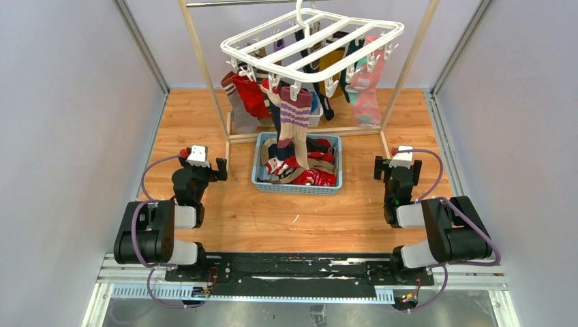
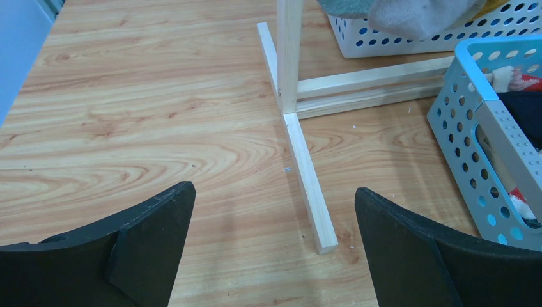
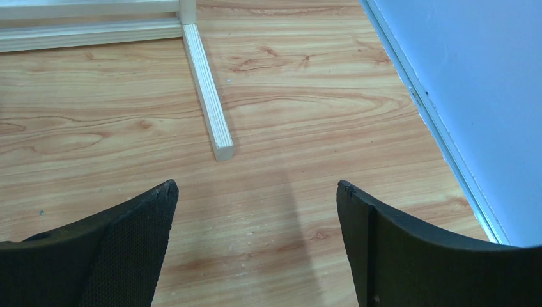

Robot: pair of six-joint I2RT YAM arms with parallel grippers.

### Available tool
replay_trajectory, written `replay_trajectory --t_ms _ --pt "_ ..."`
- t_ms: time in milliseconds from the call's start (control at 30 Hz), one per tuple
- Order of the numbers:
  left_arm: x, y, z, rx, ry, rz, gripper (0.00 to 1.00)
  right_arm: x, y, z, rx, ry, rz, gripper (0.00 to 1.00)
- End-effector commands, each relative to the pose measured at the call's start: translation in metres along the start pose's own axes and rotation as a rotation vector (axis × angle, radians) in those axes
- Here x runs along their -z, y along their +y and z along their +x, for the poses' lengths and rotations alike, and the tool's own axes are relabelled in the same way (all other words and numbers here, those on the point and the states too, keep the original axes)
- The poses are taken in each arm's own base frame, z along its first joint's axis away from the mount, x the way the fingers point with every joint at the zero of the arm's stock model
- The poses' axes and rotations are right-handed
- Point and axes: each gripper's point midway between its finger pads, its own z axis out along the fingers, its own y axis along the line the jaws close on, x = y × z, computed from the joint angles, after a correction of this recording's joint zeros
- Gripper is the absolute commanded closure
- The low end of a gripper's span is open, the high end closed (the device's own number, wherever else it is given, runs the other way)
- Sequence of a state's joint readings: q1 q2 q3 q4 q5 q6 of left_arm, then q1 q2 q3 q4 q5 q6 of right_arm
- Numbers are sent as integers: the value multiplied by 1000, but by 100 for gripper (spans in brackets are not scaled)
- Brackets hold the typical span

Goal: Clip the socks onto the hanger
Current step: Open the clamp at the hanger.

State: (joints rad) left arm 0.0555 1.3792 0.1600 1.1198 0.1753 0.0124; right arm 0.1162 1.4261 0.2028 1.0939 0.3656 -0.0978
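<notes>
The white hanger (image 1: pixel 313 42) hangs from the rail at the top, with several socks clipped under it: a red one (image 1: pixel 249 94), a tan purple-striped one (image 1: pixel 295 121) and a pink one (image 1: pixel 366 92). More socks (image 1: pixel 307 170) lie heaped in the blue basket (image 1: pixel 297 187) below. My left gripper (image 1: pixel 219 169) rests low at the basket's left, open and empty; in its wrist view (image 2: pixel 275 192) only floor and a wooden foot lie between the fingers. My right gripper (image 1: pixel 378 167) sits at the basket's right, also open and empty (image 3: pixel 255 185).
The wooden rail stand has feet on the floor (image 2: pixel 309 185) (image 3: pixel 208 96) in front of each gripper. A white perforated basket (image 2: pixel 409 32) stands behind the stand's base bar. Grey side walls (image 3: pixel 473 96) close in the wooden table.
</notes>
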Motion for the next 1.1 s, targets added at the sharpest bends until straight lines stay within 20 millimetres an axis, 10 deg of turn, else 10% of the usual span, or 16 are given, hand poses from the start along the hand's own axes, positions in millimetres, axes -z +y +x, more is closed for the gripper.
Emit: replay_trajectory --t_ms 0,333,633,900,1067 --pt "-4 2 -9 -23 -29 -7 0 -3 -5 -3 -3 -10 12 7" --pt "-6 -2 -6 -48 -3 -11 0 -2 -6 -19 24 21 26 7" --pt "-11 0 -62 -4 96 25 0 39 15 -174 -420 -115 -203 9" --pt "51 -44 -157 72 269 280 0 153 116 -278 -167 -382 -766 39" --pt "92 -75 -218 155 188 411 0 206 145 -337 -83 -541 -912 47"
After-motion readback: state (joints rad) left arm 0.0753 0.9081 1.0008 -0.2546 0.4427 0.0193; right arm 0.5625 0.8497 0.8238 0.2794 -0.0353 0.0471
